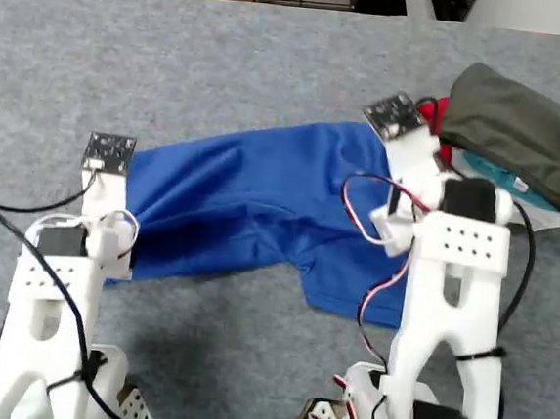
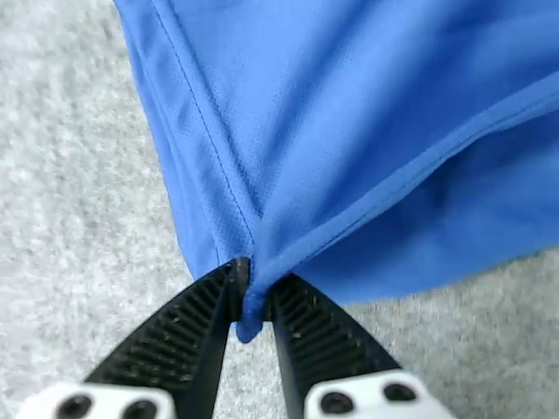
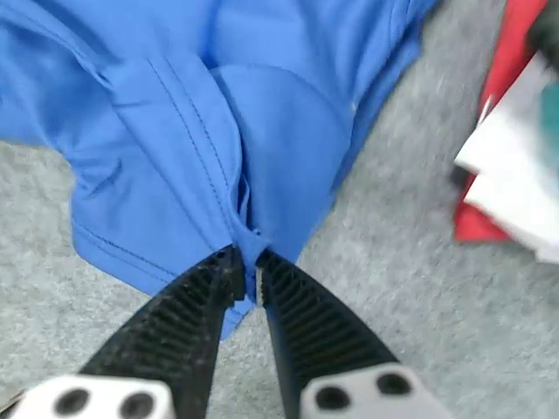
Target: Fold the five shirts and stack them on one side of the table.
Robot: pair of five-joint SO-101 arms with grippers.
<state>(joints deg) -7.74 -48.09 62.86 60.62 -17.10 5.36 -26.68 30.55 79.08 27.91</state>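
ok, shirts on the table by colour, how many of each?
blue shirt: 1
olive shirt: 1
teal shirt: 1
red shirt: 1
white shirt: 1
Total: 5

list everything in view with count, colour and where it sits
blue shirt: 1, blue, spread across the middle of the table, pinched at both ends
olive-green shirt: 1, olive green, folded, on top of the pile at the far right
teal cloth: 1, teal, in that pile under the olive one
red cloth: 1, red, edge showing in the pile
white cloth: 1, white, in the pile over the red
table: 1, grey, under everything
left gripper: 1, black fingers, shut on the blue shirt's hem
right gripper: 1, black fingers, shut on the blue shirt beside the pile
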